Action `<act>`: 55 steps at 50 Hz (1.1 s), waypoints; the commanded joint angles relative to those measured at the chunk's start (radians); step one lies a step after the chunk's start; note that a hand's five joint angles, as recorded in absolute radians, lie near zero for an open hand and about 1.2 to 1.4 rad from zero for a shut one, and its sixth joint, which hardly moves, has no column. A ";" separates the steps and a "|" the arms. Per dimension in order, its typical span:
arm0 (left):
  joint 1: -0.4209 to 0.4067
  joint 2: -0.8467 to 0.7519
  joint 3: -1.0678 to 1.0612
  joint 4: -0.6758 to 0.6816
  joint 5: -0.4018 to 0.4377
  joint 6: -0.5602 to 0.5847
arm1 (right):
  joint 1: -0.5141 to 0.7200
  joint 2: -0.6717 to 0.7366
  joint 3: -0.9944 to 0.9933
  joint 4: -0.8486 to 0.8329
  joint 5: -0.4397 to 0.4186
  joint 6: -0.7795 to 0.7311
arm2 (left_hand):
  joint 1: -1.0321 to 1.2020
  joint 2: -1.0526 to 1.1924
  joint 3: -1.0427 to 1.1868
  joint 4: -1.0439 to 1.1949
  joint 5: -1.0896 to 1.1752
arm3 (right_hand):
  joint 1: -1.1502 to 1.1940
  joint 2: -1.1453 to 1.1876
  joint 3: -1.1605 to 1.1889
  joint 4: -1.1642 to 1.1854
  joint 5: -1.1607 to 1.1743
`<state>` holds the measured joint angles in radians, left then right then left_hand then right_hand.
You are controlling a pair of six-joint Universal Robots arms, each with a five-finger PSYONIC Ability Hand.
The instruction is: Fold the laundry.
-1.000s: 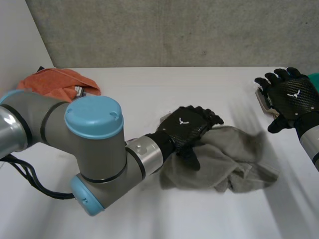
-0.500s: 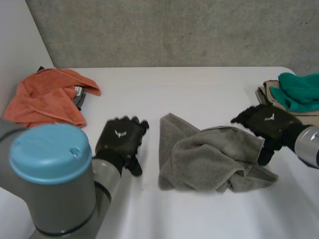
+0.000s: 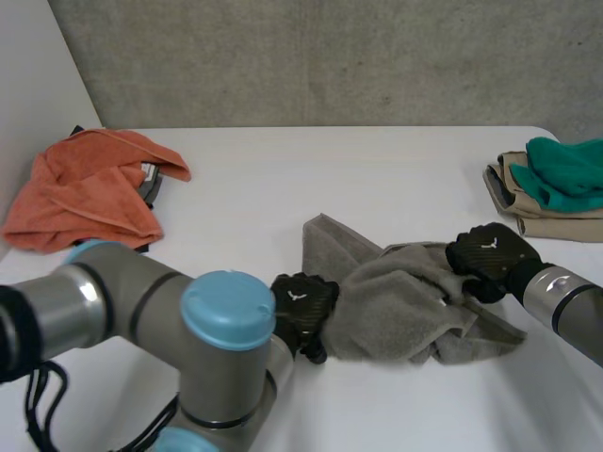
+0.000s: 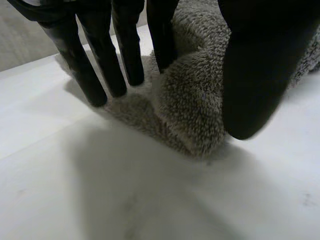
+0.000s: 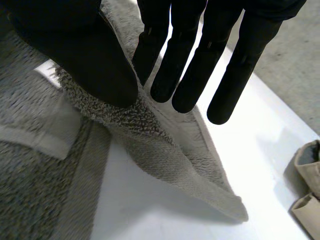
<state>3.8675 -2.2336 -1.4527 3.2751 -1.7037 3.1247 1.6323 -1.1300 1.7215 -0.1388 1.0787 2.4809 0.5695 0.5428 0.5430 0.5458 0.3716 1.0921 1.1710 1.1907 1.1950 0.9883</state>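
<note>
White table (image 3: 377, 179): L hand (image 3: 301, 311), R hand (image 3: 490, 259) pinch grey towel (image 3: 396, 301).

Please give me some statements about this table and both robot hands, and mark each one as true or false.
1. The grey towel is neatly folded. False: it lies crumpled mid-table.
2. The left robot hand is at the grey towel's near left edge. True.
3. The orange towel lies at the table's right side. False: it is at the far left.
4. A teal cloth lies on a folded beige cloth. True.
5. The right robot hand rests on the teal cloth. False: it pinches the grey towel's right part.
</note>
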 commanded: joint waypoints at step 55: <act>0.116 0.074 0.246 0.008 0.010 0.118 | 0.259 0.296 -0.652 -0.165 0.518 0.029 | -0.256 -0.229 -0.230 -0.232 -0.233 | -0.918 -0.996 -1.016 -1.020 -0.988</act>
<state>3.9720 -2.1909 -1.1628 3.2824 -1.6971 3.2458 1.8730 -0.8449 1.0377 -0.2873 1.5625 2.5263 0.3496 0.3571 0.3627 0.3499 0.1720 0.3533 0.3642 0.4097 0.4172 0.2067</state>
